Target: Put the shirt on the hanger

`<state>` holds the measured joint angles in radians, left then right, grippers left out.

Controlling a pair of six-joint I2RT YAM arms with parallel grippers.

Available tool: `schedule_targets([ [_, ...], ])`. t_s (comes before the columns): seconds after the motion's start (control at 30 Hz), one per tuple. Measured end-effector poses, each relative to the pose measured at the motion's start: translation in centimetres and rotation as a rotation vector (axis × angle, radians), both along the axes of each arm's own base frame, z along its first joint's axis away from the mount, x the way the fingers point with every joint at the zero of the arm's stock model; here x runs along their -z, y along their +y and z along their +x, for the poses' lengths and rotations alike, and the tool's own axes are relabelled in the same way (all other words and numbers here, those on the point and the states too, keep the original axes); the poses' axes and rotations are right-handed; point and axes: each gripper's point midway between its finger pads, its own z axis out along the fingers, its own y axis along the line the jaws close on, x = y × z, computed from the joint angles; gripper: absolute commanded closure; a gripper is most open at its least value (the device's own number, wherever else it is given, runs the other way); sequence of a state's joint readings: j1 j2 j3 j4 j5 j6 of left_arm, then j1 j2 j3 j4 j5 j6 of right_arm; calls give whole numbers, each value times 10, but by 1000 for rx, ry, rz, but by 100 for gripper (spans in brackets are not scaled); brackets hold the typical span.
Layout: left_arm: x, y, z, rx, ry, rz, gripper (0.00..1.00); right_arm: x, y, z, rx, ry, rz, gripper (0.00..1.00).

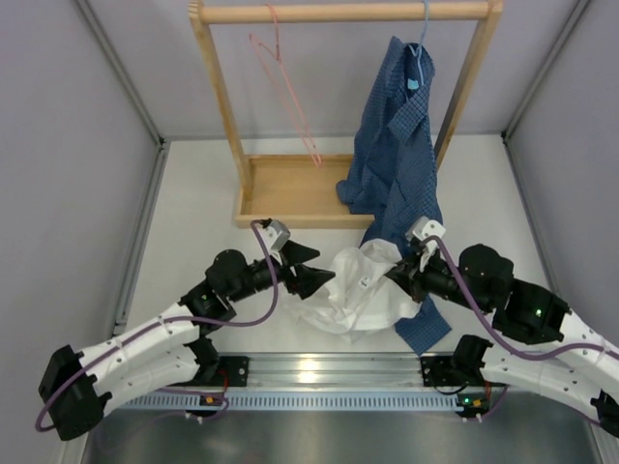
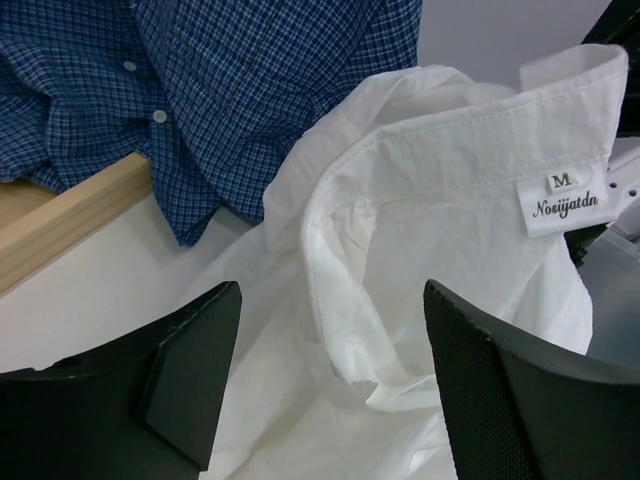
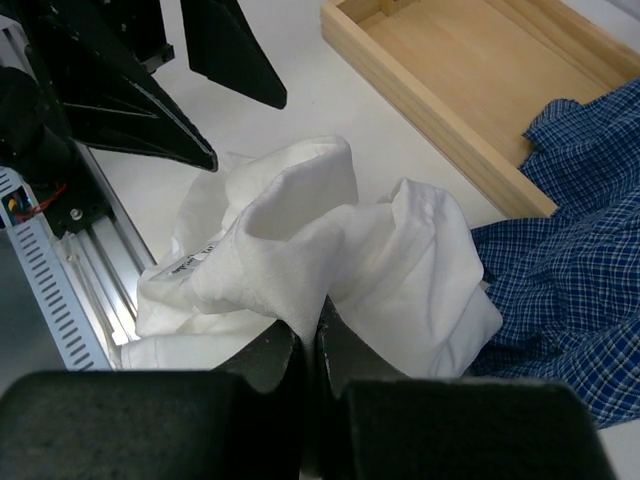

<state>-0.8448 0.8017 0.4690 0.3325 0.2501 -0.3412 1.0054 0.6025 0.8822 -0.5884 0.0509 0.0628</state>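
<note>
The white shirt (image 1: 360,290) is held crumpled above the table between my two grippers. It also shows in the left wrist view (image 2: 440,200), collar label up, and in the right wrist view (image 3: 330,240). My right gripper (image 3: 318,318) is shut on a fold of the shirt near its collar and shows from above (image 1: 398,274). My left gripper (image 2: 330,330) is open, its fingers either side of a white fold without touching; it sits just left of the shirt (image 1: 314,273). The pink wire hanger (image 1: 285,82) hangs from the wooden rail at the back.
A wooden rack (image 1: 343,12) with a tray base (image 1: 290,188) stands at the back. A dark blue checked shirt (image 1: 398,145) hangs on a light blue hanger (image 1: 418,58), its tail trailing under the white shirt. A metal rail (image 1: 319,372) runs along the near edge.
</note>
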Motion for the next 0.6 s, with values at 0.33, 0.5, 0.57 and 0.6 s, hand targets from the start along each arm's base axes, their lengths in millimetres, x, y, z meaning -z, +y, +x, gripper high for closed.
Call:
schedule_targets([
  [0.33,45,-30,11,68,86,92,46,1,9,-11,-80,17,4,100],
  [0.5,41,-31,15,61,78,76,100,1,10,-13,-97,19,9,100],
  [0.57,37,-30,16,52,69,76,100,1,11,-12,-92,19,7,100],
  [0.6,32,-28,18,37,69,78,100,2,12,-10,-84,20,2,100],
])
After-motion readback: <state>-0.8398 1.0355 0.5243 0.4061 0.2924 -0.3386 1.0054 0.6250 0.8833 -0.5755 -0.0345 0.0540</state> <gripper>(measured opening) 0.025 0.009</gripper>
